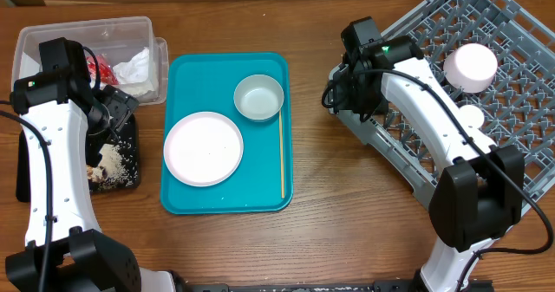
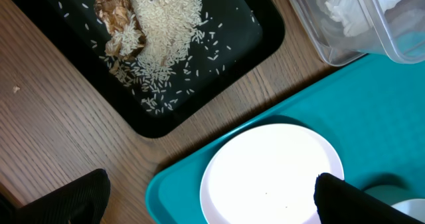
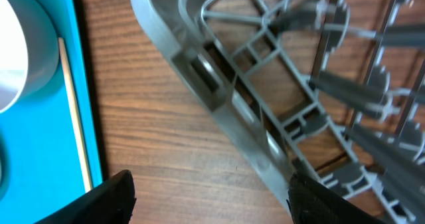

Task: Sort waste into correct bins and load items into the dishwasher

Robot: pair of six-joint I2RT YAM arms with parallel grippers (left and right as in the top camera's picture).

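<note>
The clear bin (image 1: 35, 45) at the back left holds crumpled napkins (image 1: 134, 67) and a red wrapper (image 1: 102, 67). In front of it the black bin (image 2: 232, 44) carries rice (image 2: 159, 31) and a brown scrap (image 2: 119, 24). A white plate (image 1: 203, 148) and a greyish bowl (image 1: 258, 97) sit on the teal tray (image 1: 225, 197). The grey dishwasher rack (image 1: 520, 93) holds an upturned white dish (image 1: 471, 65) and a small cup (image 1: 470, 116). My left gripper (image 2: 212, 201) hangs open over the black bin's right edge. My right gripper (image 3: 212, 201) is open and empty over bare table beside the rack's corner (image 3: 219, 84).
A thin wooden chopstick (image 1: 281, 153) lies along the teal tray's right side. Bare wood shows between the tray and the rack (image 1: 316, 153). The right arm reaches across the rack's front left edge.
</note>
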